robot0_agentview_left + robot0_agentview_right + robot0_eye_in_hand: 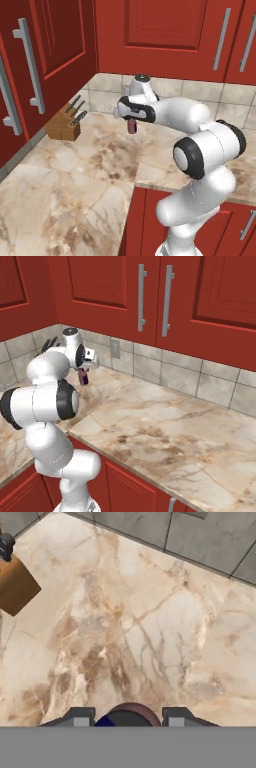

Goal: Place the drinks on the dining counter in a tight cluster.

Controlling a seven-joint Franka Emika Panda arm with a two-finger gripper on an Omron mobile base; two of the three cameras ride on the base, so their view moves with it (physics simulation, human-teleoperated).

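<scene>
The two-finger gripper [131, 121] is clamping the short maroon can [131, 126] from above, holding it well clear of the beige veined marble wall counter [100, 155] — likely for carrying. The wooden knife block [64, 125] is sitting apart in the corner — the dining counter is elsewhere.

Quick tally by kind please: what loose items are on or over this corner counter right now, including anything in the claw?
Maroon can, held in the claw above the counter: 1
Wooden knife block with dark-handled knives, by the corner: 1
Total: 2
</scene>
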